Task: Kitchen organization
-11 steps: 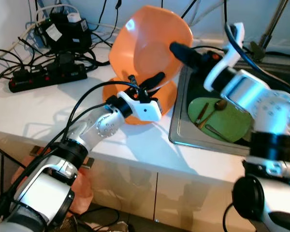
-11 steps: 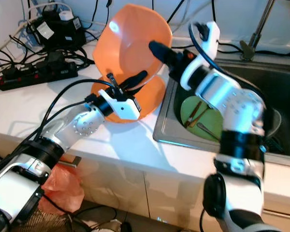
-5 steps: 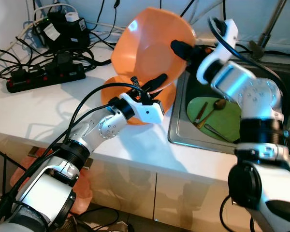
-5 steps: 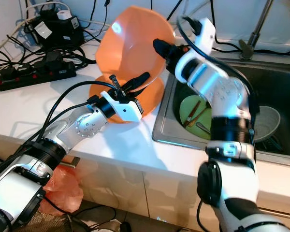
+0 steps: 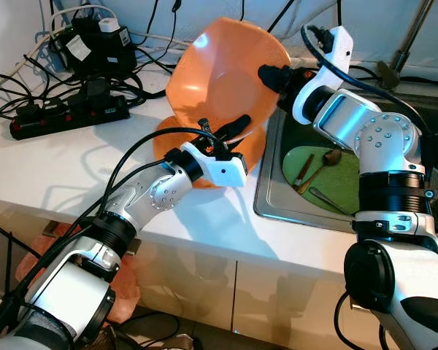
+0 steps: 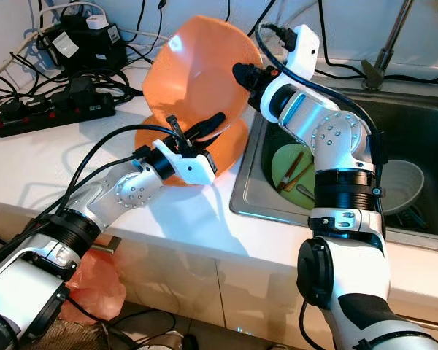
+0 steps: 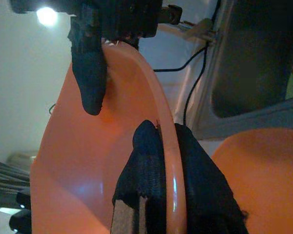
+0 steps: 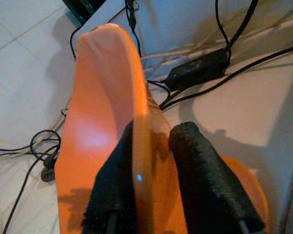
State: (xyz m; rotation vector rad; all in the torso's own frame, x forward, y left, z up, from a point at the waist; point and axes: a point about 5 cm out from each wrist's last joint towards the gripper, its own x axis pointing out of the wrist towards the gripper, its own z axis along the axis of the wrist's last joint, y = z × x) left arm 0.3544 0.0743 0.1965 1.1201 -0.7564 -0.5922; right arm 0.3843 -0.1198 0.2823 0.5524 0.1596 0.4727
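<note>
Orange bowl (image 5: 223,73) clamped at neighbouring rim parts by left pincer (image 5: 230,130) and right pincer (image 5: 271,73) | judged light, stiff, slick | rim grip advised.

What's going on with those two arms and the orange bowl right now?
Left gripper shut on raised orange bowl rim; right gripper shut on right side of rim, close by. Second orange bowl beneath on counter. Nothing blocking.

white counter (image 5: 73,175) | on it: black power strip (image 5: 69,113), cables (image 5: 7,84), lower orange bowl (image 5: 252,149)
</note>
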